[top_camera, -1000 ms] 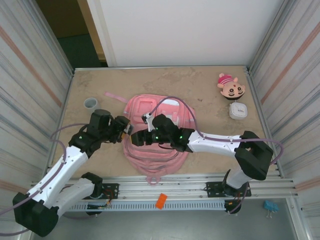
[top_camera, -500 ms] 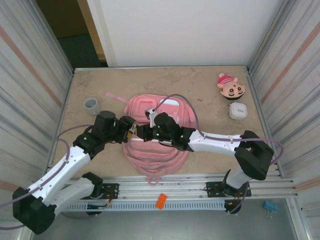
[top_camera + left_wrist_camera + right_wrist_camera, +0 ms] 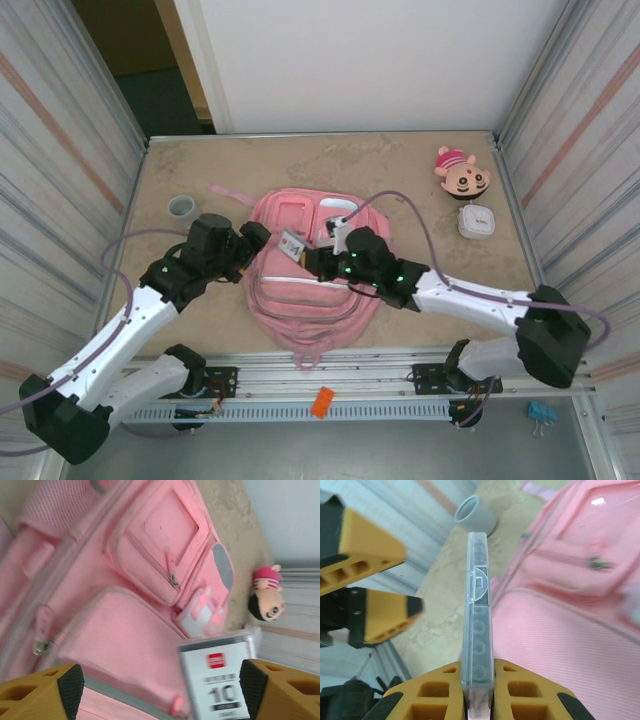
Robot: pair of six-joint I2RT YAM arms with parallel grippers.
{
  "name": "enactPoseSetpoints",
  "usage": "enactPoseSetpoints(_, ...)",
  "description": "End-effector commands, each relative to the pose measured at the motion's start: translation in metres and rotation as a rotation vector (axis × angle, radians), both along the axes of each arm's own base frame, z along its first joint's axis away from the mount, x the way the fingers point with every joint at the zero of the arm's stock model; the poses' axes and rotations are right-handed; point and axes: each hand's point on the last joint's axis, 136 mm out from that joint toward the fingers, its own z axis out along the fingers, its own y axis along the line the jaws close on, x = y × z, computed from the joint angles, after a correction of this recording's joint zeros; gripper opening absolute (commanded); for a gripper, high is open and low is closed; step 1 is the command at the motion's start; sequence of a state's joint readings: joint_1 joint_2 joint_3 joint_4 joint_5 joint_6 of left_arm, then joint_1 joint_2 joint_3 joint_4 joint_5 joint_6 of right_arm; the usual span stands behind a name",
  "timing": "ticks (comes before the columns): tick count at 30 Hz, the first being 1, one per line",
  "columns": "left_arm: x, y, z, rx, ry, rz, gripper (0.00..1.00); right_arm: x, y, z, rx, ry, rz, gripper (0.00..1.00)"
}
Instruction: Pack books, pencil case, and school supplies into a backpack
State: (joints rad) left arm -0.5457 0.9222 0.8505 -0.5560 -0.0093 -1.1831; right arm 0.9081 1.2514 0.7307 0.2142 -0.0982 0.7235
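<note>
The pink backpack (image 3: 300,285) lies flat mid-table, front pockets up (image 3: 160,550). My right gripper (image 3: 309,256) is shut on a small flat whitish pack (image 3: 291,243) with a red mark, held just above the backpack's left part. The right wrist view shows that pack edge-on (image 3: 479,625), clear plastic pinched between the fingertips (image 3: 479,700). Its printed face (image 3: 215,675) hangs beyond my left gripper's fingertips, close to the right one. My left gripper (image 3: 255,245) is open (image 3: 160,700), a short way left of the pack and not touching it. The yellow-orange book is out of view.
A grey cup (image 3: 181,206) stands at the left, with a pink strip (image 3: 230,192) behind it. The pink-and-tan plush head (image 3: 462,172) and a white rounded-square box (image 3: 477,220) sit at the far right. Metal walls close both sides.
The two grippers met over the backpack's left edge. The right one has since drawn back to the right and farther away with the pack, and the open left gripper now stands apart from it.
</note>
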Motion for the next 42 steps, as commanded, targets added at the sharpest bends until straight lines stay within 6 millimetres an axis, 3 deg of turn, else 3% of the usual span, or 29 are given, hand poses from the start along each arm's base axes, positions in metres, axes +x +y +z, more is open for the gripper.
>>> enactPoseSetpoints(1,-0.002,0.029,0.0,0.351,-0.096,-0.129,0.8,0.003,-0.038,0.002,-0.021,0.018,-0.053,0.09)
enactPoseSetpoints(6,0.004,0.031,0.016,0.59,-0.304,-0.337,0.77,0.006,-0.092,-0.009,-0.073,0.093,-0.108,0.09)
enactPoseSetpoints(7,0.006,0.027,0.021,0.65,-0.369,-0.405,0.77,0.005,-0.102,-0.003,-0.05,0.083,-0.12,0.09)
enactPoseSetpoints(10,0.005,0.011,0.035,0.798,-0.547,-0.646,0.73,0.004,-0.125,-0.004,-0.011,0.1,-0.158,0.09)
enactPoseSetpoints(13,-0.011,-0.018,0.032,0.838,-0.694,-0.931,0.7,0.004,-0.146,-0.008,-0.023,0.124,-0.202,0.09)
enactPoseSetpoints(17,-0.037,-0.05,0.004,0.869,-0.753,-1.269,0.72,0.002,-0.159,-0.009,-0.035,0.128,-0.228,0.08)
enactPoseSetpoints(22,-0.058,-0.075,-0.052,0.997,-0.699,-1.6,0.86,0.0,-0.163,-0.004,-0.019,0.112,-0.232,0.08)
enactPoseSetpoints(24,-0.063,-0.085,-0.064,0.999,-0.707,-1.678,0.89,-0.001,-0.163,-0.004,-0.019,0.113,-0.231,0.08)
enactPoseSetpoints(30,-0.06,-0.106,-0.078,0.978,-0.752,-1.735,0.93,-0.004,-0.163,-0.007,-0.021,0.123,-0.226,0.08)
enactPoseSetpoints(35,-0.048,-0.106,-0.09,1.043,-0.708,-1.727,0.93,-0.005,-0.164,-0.008,-0.024,0.12,-0.225,0.08)
enactPoseSetpoints(37,-0.036,-0.101,-0.091,1.126,-0.68,-1.689,0.84,-0.005,-0.164,-0.009,-0.026,0.12,-0.226,0.08)
enactPoseSetpoints(39,-0.022,-0.098,-0.082,1.198,-0.674,-1.607,0.65,-0.006,-0.164,-0.009,-0.026,0.12,-0.223,0.07)
enactPoseSetpoints(42,-0.011,-0.106,-0.053,1.198,-0.767,-1.48,0.59,-0.006,-0.165,-0.007,-0.022,0.113,-0.224,0.07)
